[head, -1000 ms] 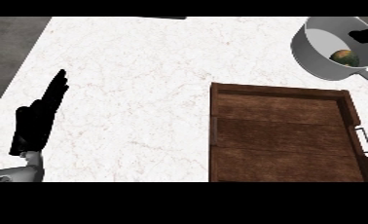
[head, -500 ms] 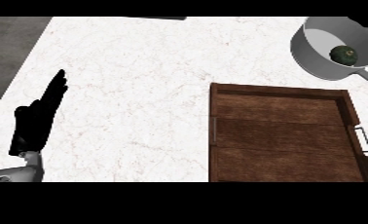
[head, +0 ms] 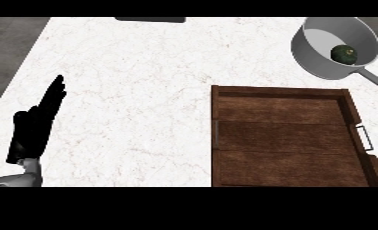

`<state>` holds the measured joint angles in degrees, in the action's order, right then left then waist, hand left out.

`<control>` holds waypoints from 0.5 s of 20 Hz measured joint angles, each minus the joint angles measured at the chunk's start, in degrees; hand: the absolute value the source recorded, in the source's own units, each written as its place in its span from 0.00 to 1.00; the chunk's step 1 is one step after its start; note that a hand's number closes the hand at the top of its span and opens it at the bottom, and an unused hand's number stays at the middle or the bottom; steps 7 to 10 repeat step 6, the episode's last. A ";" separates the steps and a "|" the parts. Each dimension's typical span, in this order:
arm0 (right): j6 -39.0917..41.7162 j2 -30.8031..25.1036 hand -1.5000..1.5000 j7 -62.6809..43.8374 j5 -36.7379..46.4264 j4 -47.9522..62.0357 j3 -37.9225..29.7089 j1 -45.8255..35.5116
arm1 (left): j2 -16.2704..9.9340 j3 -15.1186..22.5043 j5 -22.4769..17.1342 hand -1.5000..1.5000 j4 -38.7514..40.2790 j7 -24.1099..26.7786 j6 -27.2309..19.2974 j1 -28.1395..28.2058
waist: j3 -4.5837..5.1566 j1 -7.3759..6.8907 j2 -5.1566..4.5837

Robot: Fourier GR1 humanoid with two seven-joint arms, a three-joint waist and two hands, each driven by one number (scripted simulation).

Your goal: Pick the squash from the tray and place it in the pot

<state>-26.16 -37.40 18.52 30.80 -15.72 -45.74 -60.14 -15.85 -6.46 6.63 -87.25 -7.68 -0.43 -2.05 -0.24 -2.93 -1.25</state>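
Observation:
A small dark green squash (head: 344,54) lies inside the grey pot (head: 314,49) at the counter's far right. The wooden tray (head: 288,139) sits at the near right with nothing on its boards. My left hand (head: 37,124) rests at the left edge, open, fingers straight and pointing away, far from both pot and tray. My right hand shows nowhere in the head view.
White marble counter (head: 140,74) spreads between my left hand and the tray. A dark flat object (head: 150,19) lies at the counter's far edge. The pot's handle (head: 368,76) runs toward the right edge, and the tray has a metal handle (head: 365,138) on its right side.
The squash in the pot has turned over, from showing a pale side to showing dark green. My left hand has not moved.

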 measured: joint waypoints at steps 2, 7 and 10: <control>2.14 -0.36 0.00 1.88 -1.82 0.27 -1.04 1.24 | 0.08 -0.25 0.24 0.50 0.15 -0.12 -0.29 0.01 | 0.04 0.42 0.18; 6.11 -0.38 0.00 5.74 -5.71 -0.92 -2.67 4.84 | -0.10 -1.12 -0.17 0.50 -0.51 -0.30 0.07 1.14 | 0.12 1.40 0.67; 6.11 -0.38 0.00 5.74 -5.71 -0.92 -2.67 4.84 | -0.10 -1.12 -0.17 0.50 -0.51 -0.30 0.07 1.14 | 0.12 1.40 0.67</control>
